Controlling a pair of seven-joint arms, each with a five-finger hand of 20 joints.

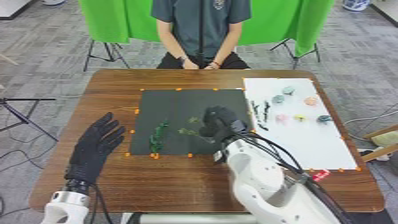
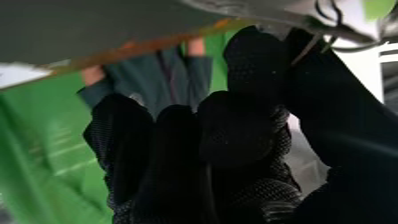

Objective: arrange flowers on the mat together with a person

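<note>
Head view, clock face laid flat, 12 at the far side. Largest item: brown table [image 1: 169, 182]. On it, dark mat [image 1: 182, 107] left of centre; white sheet [image 1: 313, 150] along the table's 3 o'clock side, its near left part behind my right arm.

Left hand [image 1: 96, 144]: at the table's 9 o'clock side, just outside the mat, fingers straight and a little apart, nothing in them. I cannot tell whether it touches the wood.

Right hand [image 1: 222, 123]: over the mat's 3 o'clock edge, back of the glove up. Right wrist view: thumb and a finger together, clamped on the thin stalk of a sprig [image 2: 308, 49]. From the head view I note its pale green tips pointing toward 9 o'clock, over the mat.

Leafy green stem [image 1: 158, 137]: lengthwise on the mat at 8 o'clock.

Dark green stems [image 1: 258, 112]: on the sheet at 10 o'clock, beside the right hand.

Small blooms, sheet: two blue-green ones [image 1: 289, 90] at 12, peach bloom [image 1: 311, 101] at 1, grey-blue bloom [image 1: 323, 118] at 3, yellow bloom [image 1: 299, 118] near centre, pink bloom [image 1: 282, 118] toward 10.

Smallest: orange tape bits [image 1: 179, 89] round the mat's edges.
</note>
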